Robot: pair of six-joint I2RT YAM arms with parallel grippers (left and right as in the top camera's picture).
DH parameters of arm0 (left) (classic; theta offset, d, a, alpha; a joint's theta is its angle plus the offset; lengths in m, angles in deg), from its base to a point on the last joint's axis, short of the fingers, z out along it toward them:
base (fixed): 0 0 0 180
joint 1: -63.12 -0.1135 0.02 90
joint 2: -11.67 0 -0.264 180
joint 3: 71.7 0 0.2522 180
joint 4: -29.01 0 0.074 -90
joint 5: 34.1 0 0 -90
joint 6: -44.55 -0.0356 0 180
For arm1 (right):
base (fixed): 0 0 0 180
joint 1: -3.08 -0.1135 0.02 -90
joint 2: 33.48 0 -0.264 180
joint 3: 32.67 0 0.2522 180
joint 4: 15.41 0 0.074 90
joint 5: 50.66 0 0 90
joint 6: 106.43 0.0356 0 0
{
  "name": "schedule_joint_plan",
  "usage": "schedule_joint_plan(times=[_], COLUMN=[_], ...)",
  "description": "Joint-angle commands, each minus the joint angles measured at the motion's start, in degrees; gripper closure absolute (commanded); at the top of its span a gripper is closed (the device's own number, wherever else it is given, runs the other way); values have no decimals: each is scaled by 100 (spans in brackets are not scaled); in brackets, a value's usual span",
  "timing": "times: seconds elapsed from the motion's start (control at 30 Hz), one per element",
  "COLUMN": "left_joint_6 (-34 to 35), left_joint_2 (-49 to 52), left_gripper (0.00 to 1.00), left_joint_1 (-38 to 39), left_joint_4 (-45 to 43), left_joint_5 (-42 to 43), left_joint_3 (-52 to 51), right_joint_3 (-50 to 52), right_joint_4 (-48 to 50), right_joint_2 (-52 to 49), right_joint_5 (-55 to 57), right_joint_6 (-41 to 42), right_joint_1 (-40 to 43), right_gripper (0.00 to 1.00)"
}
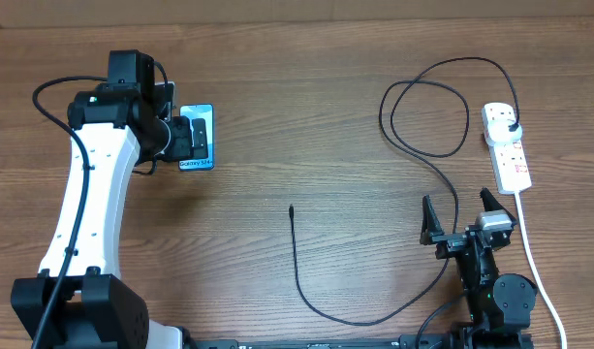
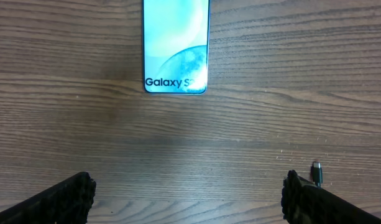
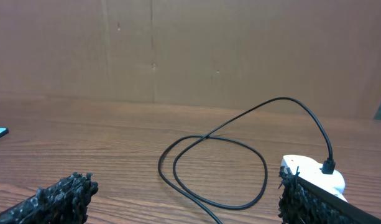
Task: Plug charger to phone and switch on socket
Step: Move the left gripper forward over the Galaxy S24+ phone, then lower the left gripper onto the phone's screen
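Both stand released: the left pincer [image 2: 187, 190] hovers over the phone [image 1: 202, 136] at ten o'clock, the right pincer [image 1: 460, 215] near the socket [image 1: 510, 155] at three. The charger [image 1: 293, 237] crosses the counter [image 1: 277, 87] toward five, probably light and floppy; pinch behind its stiff connector tip [image 1: 291, 208].

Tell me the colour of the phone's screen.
Light blue-teal; the phone shows best in the left wrist view.

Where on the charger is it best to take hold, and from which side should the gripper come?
Grip the charger just behind its connector tip, coming straight down from above with the jaws across it. That end lies flat, straight and free on the table, with nothing beside it.
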Motion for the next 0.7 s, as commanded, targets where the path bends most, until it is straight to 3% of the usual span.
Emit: schedule_joint_plan(times=[0.0, 0.03, 0.1, 0.13, 0.17, 0.2, 0.47, 0.67], left_joint_6=[-153, -153, -125, -70, -22, -20, -96, -118], left_joint_2=[61, 61, 61, 61, 61, 63, 417, 1746], left_gripper=[0, 8, 42, 50, 44, 0, 0, 0], left_joint_1=[37, 39, 37, 37, 37, 37, 37, 44], left_joint_4=[-48, -96, -153, -162, -162, -155, -20, 1099], left_joint_5=[173, 170, 170, 170, 173, 188, 323, 299], left_joint_3=[162, 162, 162, 162, 164, 164, 688, 2406], right_joint_3=[61, 61, 61, 61, 61, 61, 61, 61], right_joint_4=[26, 26, 26, 26, 26, 26, 26, 26], right_joint_2=[37, 37, 37, 37, 37, 37, 37, 37], right_joint_5=[15, 15, 15, 15, 15, 15, 15, 15], right_joint_6=[42, 44, 44, 42, 42, 42, 44, 44], right_joint_1=[-39, -39, -39, -39, -39, -39, -39, -39], right_gripper=[0, 0, 0, 0, 0, 0, 0, 0])
